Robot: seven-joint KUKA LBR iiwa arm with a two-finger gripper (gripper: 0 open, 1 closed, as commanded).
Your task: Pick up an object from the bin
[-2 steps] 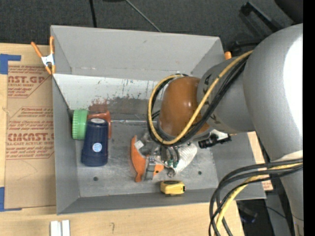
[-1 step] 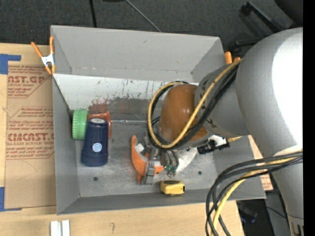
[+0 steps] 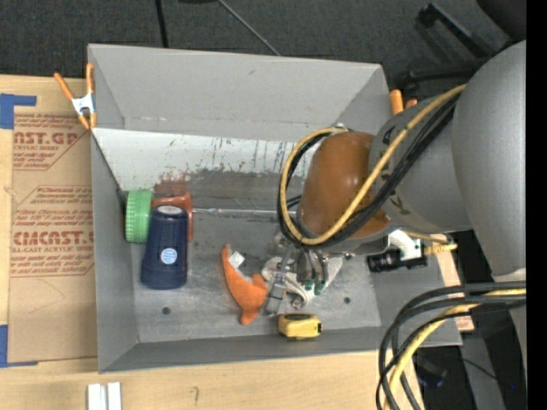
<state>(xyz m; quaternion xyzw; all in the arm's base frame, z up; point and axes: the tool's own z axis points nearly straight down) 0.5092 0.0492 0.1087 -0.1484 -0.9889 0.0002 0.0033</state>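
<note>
Pincer [image 3: 295,287] down near floor of grey bin [image 3: 231,92]; apart or together, impossible to tell. Just left of it, orange carrot-shaped piece [image 3: 242,287]. Just below, small yellow block [image 3: 299,325]. Far left, dark blue cup [image 3: 164,248] beside green lid [image 3: 137,216].

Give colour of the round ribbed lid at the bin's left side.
Green. The round ribbed lid sits beside the dark blue container; it shows best in the camera view.

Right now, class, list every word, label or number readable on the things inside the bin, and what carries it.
None can be read.
On the dark blue bottle: a round pale label, print too small to read.
On the green lid, orange piece and yellow item: no marks visible.
</note>
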